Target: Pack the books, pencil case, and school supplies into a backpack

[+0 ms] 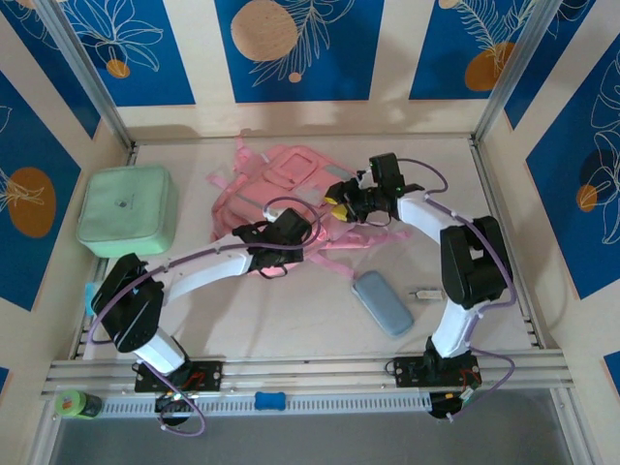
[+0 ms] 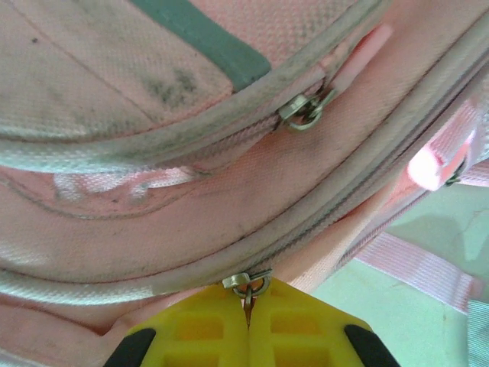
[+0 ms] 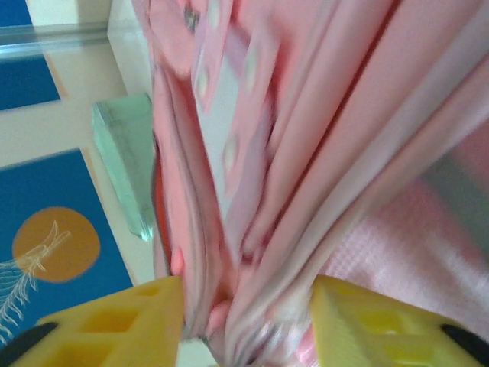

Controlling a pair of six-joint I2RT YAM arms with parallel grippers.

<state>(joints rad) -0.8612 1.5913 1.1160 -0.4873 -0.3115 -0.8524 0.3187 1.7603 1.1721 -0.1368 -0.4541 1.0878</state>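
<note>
The left fingers point(image 2: 202, 332), yellow and ribbed, sit at the bottom of the left wrist view, pressed flat together with no gap between them. Caught at their tips is the small metal zipper pull point(image 2: 247, 284) of the backpack point(image 2: 153, 222), right on the seam where the two fingers meet. Just beyond the tips the pink cloth curves across, scuffed with dark marks. Further beyond and a little to the right, a second zipper slider point(image 2: 304, 112) hangs on another zip line, and past that runs a grey-green strip point(image 2: 200, 37). To the right of these fingers a pink strap point(image 2: 419, 264) lies on the pale table point(image 2: 367, 306).

The right fingers point(image 3: 126, 321) stand well apart, one at each lower corner of the right wrist view, with a thick bunch of the backpack's pink folds and piping running down between them. That picture is smeared, so the cloth may merely lie between them rather than be pinched. Beyond the left-hand finger the mint-green box point(image 3: 126, 157) stands beside the backpack.

From above, both pairs of fingers are on the backpack, the left pair at its near edge and the right pair at its right side. The pencil case point(image 1: 383, 302) lies flat on the table, well apart from both pairs, on the arm-base side of the right fingers, with a strap of the backpack reaching its end. A tiny object point(image 1: 423, 293) just beside it is too small to name.
</note>
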